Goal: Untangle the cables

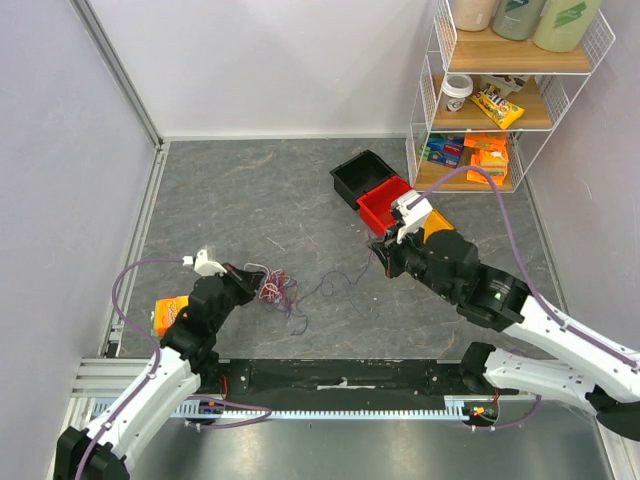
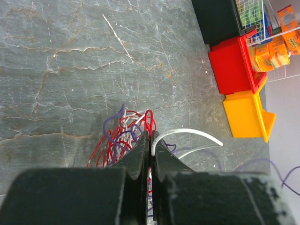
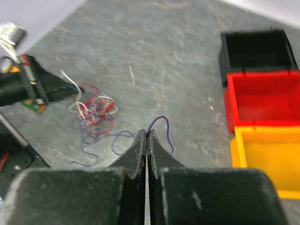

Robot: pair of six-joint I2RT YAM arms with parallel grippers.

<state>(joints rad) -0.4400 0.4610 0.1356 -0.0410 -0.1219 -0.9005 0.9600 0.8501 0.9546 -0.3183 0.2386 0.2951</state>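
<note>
The cables [image 1: 278,288] lie as a small loopy tangle of red, white and dark purple wire on the grey table [image 1: 250,190], just left of centre in the overhead view and directly at the tips of the left gripper [image 1: 254,282]. In the left wrist view the left gripper [image 2: 150,139] has its jaws closed. Wire shows in the slit between them and loops spill out on both sides of the tips, so the grip is judged to be on the tangle itself. One purple strand [image 1: 340,282] leaves the tangle and runs rightward across the overhead view, rising slightly, to the right gripper [image 1: 382,254]. In the right wrist view the right gripper [image 3: 146,136] is likewise closed. The purple strand [image 3: 161,119] meets its tips from both sides and arches just beyond them, so it appears to be pinched there. The tangle [image 3: 93,110] sits to the upper left of that frame, well apart from these jaws. The governing relation is therefore the strand's long axis, which runs left to right between the two grippers. The left arm is at the knot and the right arm holds the far end. Separation along that axis is judged the likely next motion.
</note>
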